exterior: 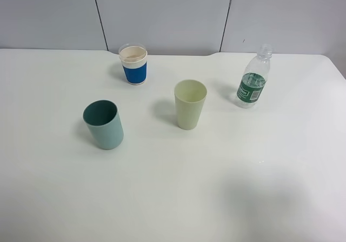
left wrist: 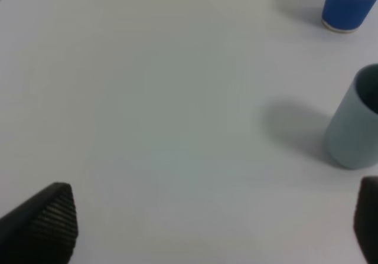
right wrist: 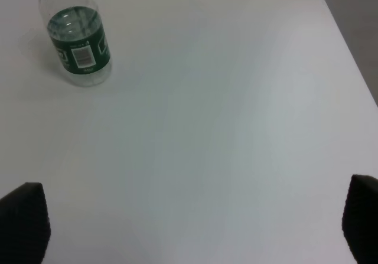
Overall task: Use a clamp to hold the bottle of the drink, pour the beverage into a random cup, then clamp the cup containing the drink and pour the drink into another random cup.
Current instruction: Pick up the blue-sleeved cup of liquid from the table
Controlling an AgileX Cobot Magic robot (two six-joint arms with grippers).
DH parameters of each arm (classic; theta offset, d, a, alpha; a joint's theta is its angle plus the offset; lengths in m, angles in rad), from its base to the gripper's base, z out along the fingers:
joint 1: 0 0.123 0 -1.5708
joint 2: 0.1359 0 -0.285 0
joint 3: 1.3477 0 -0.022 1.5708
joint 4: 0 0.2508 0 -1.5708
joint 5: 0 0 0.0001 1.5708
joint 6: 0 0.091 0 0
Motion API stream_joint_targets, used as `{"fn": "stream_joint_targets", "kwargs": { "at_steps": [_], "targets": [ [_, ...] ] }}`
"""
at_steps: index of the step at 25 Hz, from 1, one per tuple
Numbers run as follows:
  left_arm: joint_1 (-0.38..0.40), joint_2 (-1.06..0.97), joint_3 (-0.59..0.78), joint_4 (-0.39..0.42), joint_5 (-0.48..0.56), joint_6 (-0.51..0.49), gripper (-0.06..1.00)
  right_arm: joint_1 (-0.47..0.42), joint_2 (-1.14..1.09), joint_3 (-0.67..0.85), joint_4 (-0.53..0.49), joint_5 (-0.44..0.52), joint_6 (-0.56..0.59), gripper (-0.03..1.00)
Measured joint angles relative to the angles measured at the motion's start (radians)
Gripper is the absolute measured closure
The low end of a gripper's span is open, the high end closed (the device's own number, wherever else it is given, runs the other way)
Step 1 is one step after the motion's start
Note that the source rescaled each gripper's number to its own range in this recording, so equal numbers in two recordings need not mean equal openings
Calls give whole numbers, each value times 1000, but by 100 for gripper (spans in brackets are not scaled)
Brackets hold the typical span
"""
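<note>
**Standing untouched: one bottle and three cups on a white table**

Resting upright near the far right of the white table (exterior: 216, 188), the small clear plastic bottle (exterior: 253, 79) with its dark green label and clear cap is free of any grip. The right wrist view shows the same bottle (right wrist: 77, 45) well ahead of the right gripper (right wrist: 192, 220), with bare tabletop between them. That gripper's two black fingertips sit at opposite edges of the view, spread wide, with nothing between them.

The short paper cup (exterior: 133, 65) with a wide blue band, white rim and cream inside stands at the far side of the table, left of centre. The plain teal plastic tumbler (exterior: 104, 125) stands nearer the camera and further left, well apart from the paper cup. A taller pale green plastic tumbler (exterior: 190, 105) stands between the teal tumbler and the bottle, touching neither.

In the left wrist view the left gripper (left wrist: 212, 217) is also spread wide and holds nothing; its ribbed black fingertips (left wrist: 56, 214) hang over bare table. The teal tumbler (left wrist: 354, 128) is close to one fingertip but apart from it, and the paper cup (left wrist: 348, 7) lies beyond.

Neither arm shows in the high view.
</note>
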Motion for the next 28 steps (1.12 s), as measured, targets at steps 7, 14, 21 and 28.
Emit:
{"fn": "stream_joint_targets", "kwargs": {
  "at_steps": [7, 14, 21, 28],
  "targets": [
    [0, 0, 0, 0, 0, 0, 11, 0, 0, 0, 0, 0, 0, -3],
    [0, 0, 0, 0, 0, 0, 11, 0, 0, 0, 0, 0, 0, -3],
    [0, 0, 0, 0, 0, 0, 11, 0, 0, 0, 0, 0, 0, -3],
    [0, 0, 0, 0, 0, 0, 11, 0, 0, 0, 0, 0, 0, -3]
  ]
}}
